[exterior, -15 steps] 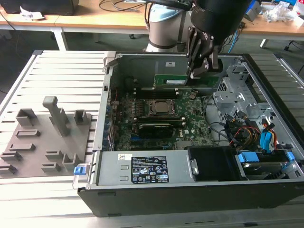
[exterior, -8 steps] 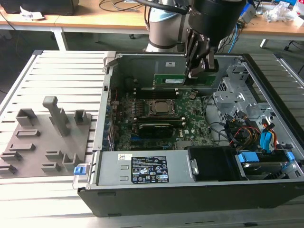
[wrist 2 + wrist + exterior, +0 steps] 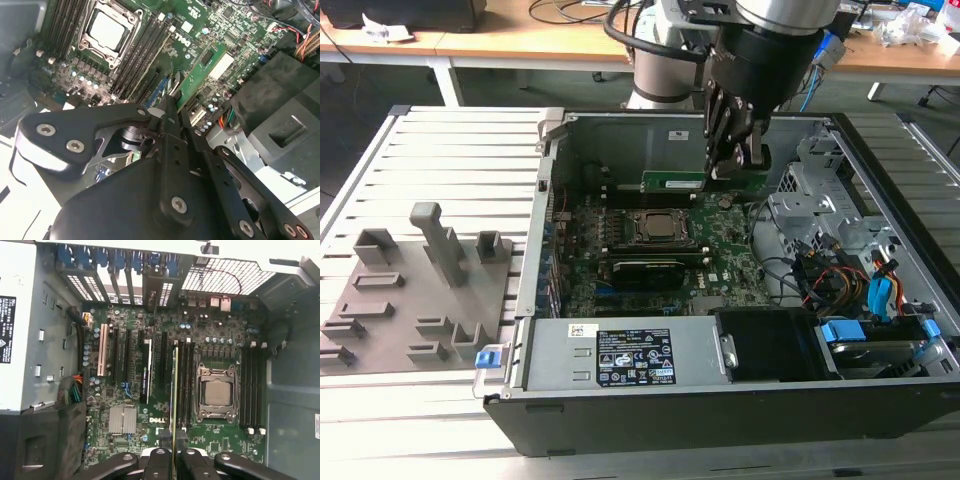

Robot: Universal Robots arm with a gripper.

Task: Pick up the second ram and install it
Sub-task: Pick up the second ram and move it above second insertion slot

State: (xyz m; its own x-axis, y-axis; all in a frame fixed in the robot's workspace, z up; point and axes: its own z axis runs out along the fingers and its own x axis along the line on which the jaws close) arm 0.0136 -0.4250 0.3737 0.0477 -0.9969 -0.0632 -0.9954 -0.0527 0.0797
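While the grey moulded parts holder (image 3: 415, 290) sits on the slatted metal surface (image 3: 470, 150) at the exterior view's left, the thin green second ram stick (image 3: 673, 182) with its pale label hangs edge-down over the green motherboard (image 3: 650, 262), apparently aligned with slots beside the silver-topped CPU (image 3: 660, 228), the black pincer (image 3: 736, 168) closed near its middle.

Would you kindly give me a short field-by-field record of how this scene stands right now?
gripper: shut on the second ram
ram pose: on edge, inside the case, raised above the motherboard
ram alignment: in the first wrist view, runs along the memory slots beside the CPU
seating: not seated, judging by the exterior view
fixture tray: grey, outside the case, on the exterior view's left
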